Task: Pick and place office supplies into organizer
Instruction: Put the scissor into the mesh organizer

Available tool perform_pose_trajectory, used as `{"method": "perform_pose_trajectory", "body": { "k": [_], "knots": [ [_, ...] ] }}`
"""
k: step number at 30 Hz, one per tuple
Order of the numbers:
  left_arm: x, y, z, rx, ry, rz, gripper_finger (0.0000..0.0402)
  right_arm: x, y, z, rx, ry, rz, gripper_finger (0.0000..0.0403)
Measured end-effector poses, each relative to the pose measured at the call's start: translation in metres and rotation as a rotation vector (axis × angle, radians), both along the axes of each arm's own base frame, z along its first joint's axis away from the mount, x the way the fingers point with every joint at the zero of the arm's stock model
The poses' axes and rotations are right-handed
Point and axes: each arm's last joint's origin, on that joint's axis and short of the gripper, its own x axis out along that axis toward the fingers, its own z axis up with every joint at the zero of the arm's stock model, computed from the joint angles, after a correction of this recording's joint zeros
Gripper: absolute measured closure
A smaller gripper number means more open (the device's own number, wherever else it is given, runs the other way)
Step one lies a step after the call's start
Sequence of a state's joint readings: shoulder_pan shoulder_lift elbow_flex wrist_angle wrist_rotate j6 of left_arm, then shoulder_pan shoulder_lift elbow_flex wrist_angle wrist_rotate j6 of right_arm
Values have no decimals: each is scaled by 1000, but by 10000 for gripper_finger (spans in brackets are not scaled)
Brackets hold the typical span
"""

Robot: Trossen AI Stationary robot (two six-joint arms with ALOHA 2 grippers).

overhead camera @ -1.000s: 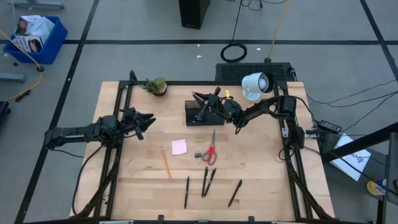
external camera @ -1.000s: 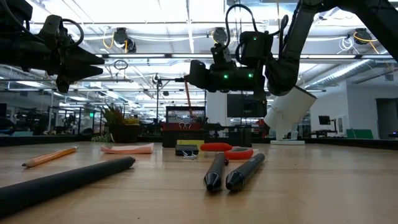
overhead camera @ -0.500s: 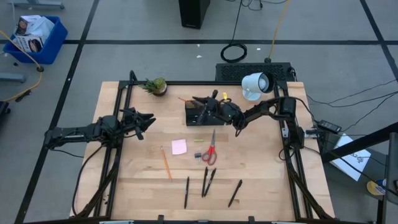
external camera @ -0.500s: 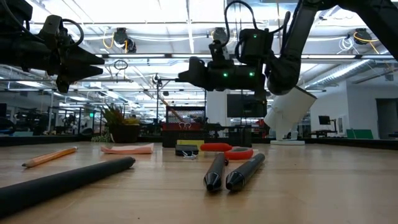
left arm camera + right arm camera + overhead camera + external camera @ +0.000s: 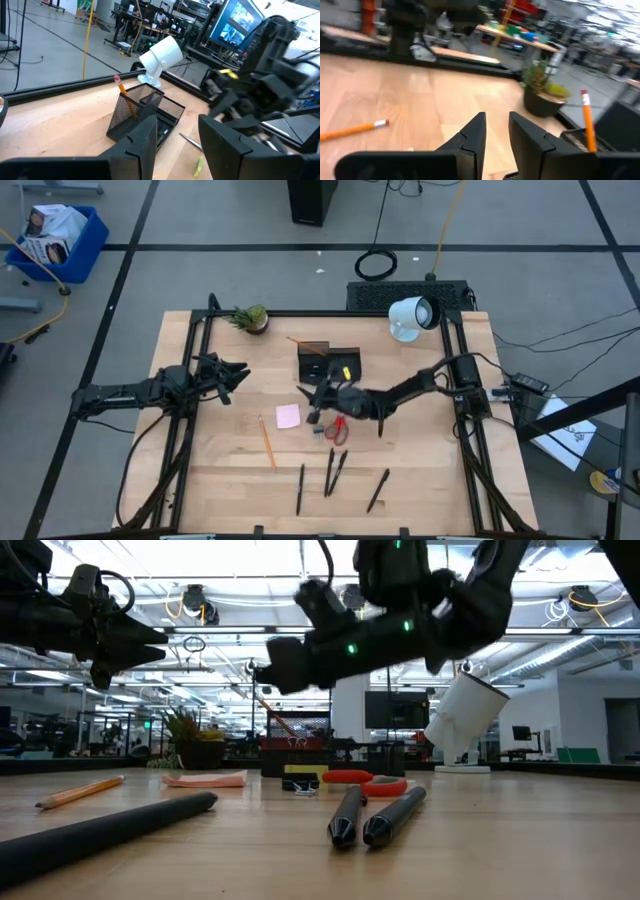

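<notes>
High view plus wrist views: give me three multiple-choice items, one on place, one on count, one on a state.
1. Where does the upright orange pencil stand? A) organizer's cup section B) on the sticky pad C) beside the plant
2. How many black pens lie on the table? A) two B) four C) six
3. The right gripper has its fingers: A) shut on scissors B) apart, empty C) shut on a pencil
Answers: A, it leans inside the mesh cup; B, four show from above; B, a bare gap separates them.
</notes>
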State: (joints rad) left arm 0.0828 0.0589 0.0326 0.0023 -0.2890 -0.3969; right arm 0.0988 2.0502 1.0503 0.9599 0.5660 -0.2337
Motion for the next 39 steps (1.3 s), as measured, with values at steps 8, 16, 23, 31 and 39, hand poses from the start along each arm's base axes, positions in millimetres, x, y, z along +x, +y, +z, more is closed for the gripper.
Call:
{"method": "perform_pose_trajectory", "body": {
  "k": [8,16,23,31,39],
  "knots": [
    [0,0,0,0,-1,0,254,6,53,16,-42,42,-207,330],
    [0,0,0,0,0,0,254,-11,78,6,-128,112,-434,329],
    [0,0,0,0,-1,0,254,-30,120,11,-107,62,-421,332],
    [0,0,0,0,-1,0,254,-51,115,36,336,148,-161,337],
    [0,0,0,0,0,0,254,-64,100,25,443,399,-160,357]
  ]
}}
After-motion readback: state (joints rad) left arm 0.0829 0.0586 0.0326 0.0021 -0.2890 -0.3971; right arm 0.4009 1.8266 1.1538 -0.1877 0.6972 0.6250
